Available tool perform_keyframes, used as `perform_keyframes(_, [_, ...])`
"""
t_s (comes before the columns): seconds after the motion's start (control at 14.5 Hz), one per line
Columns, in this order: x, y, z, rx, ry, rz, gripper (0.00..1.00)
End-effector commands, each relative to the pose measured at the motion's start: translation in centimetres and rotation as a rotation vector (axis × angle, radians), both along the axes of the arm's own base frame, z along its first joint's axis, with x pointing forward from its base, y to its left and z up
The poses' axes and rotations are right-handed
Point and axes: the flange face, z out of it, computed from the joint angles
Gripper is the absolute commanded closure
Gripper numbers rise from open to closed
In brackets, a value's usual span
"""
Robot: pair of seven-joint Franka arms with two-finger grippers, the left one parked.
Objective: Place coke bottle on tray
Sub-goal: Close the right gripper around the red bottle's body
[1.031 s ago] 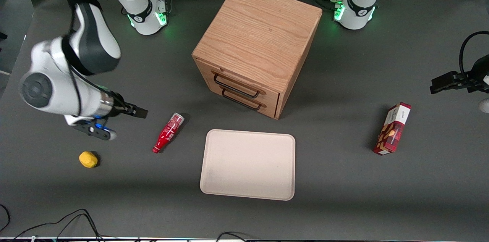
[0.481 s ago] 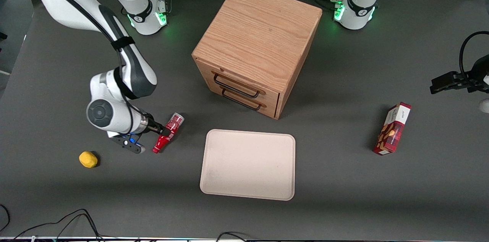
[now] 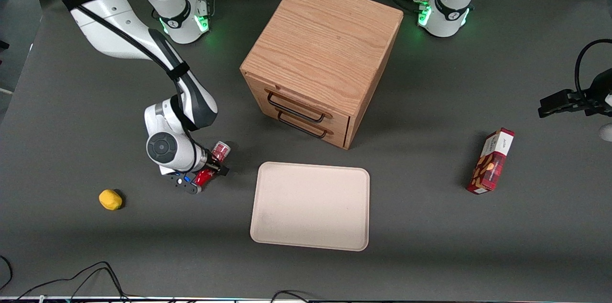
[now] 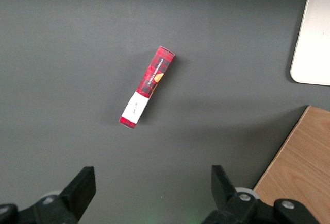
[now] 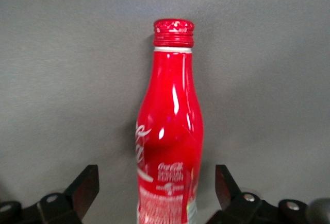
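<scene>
The coke bottle lies on its side on the dark table, beside the tray toward the working arm's end. It is red with white lettering and a red cap. My right gripper is down over the bottle's middle. In the right wrist view the gripper is open, and the bottle lies between the two dark fingers with a gap on each side. The cream tray has nothing on it.
A wooden drawer cabinet stands just farther from the front camera than the tray. A red snack box lies toward the parked arm's end. A small yellow object sits on the table near the working arm.
The right arm has swung in from the working arm's end of the table, and its gripper now straddles the bottle. The bottle has stayed where it lay.
</scene>
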Motion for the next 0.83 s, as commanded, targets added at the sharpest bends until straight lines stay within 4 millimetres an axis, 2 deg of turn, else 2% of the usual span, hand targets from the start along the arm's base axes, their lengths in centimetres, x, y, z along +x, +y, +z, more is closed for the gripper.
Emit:
perform_keyframes(0.0, [0.21,0.26,-0.96,-0.028,-0.022,-0.01,0.0])
perform_keyframes(0.69, [0.13,0.23,-1.43,-0.035,-0.021,-0.01,0.0])
perform_keyframes(0.76, [0.13,0.24,-1.42,-0.035,-0.021,-0.018,0.3])
